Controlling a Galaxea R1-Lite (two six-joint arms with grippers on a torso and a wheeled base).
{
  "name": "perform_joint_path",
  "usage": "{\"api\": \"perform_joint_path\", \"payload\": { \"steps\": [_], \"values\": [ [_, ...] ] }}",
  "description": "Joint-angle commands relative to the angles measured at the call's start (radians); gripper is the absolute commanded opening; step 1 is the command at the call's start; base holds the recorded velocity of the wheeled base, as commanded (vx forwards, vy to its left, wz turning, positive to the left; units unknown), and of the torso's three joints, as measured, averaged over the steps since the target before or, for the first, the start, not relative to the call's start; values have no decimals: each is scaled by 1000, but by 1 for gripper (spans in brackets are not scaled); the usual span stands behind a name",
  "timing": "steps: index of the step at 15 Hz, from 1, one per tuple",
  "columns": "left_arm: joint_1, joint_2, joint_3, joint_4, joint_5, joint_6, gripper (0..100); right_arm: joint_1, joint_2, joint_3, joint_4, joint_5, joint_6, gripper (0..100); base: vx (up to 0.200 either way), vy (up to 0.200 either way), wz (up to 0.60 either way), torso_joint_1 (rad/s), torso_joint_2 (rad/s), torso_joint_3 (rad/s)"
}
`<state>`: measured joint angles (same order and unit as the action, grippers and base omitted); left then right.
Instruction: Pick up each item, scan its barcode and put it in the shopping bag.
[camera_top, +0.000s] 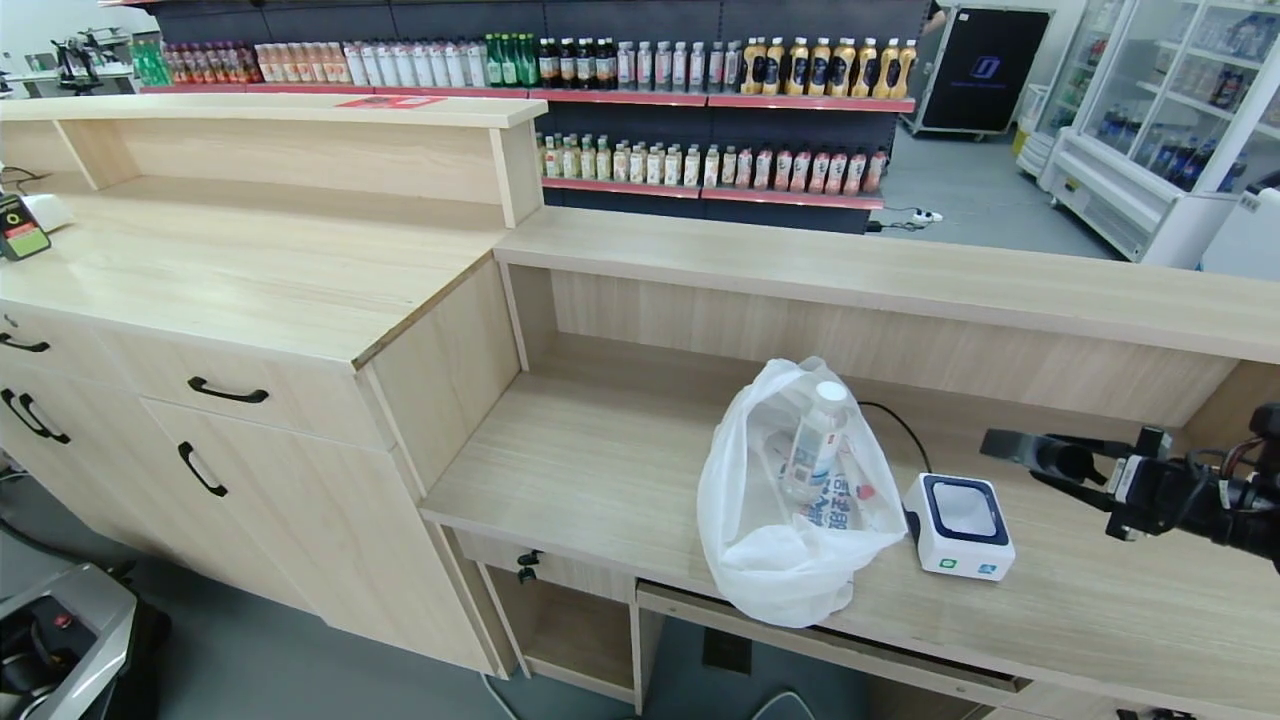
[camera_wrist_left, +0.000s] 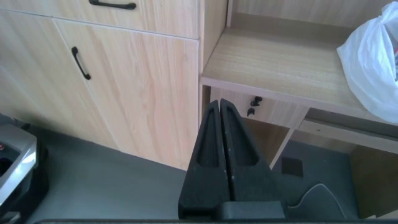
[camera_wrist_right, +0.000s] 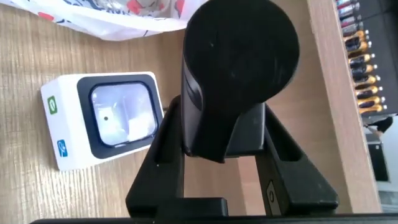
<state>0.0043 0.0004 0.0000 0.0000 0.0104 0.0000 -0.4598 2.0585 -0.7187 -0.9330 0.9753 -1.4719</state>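
Observation:
A white plastic shopping bag stands open on the lower counter with a clear white-capped bottle upright inside it. Right beside it sits the white barcode scanner with a dark window. My right gripper hovers over the counter just right of the scanner, shut on a black cylindrical item. In the right wrist view that item is held between the fingers, above and beside the scanner, with the bag's edge beyond. My left gripper hangs shut and empty, low beside the counter's front, left of the bag.
A taller cabinet with drawers and black handles stands left of the lower counter. A raised ledge runs behind the bag and scanner. A small terminal sits at the far left. Store shelves of bottles line the background.

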Motion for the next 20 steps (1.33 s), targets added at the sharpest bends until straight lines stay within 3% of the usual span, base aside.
{"api": "perform_joint_path", "payload": {
  "steps": [1,20],
  "values": [
    [0,0,0,0,0,0,0,15,31,-4,0,0,-1,0,0,0,0,0,0,0],
    [0,0,0,0,0,0,0,72,176,-82,-26,-9,-57,0,0,0,0,0,0,0]
  ]
}}
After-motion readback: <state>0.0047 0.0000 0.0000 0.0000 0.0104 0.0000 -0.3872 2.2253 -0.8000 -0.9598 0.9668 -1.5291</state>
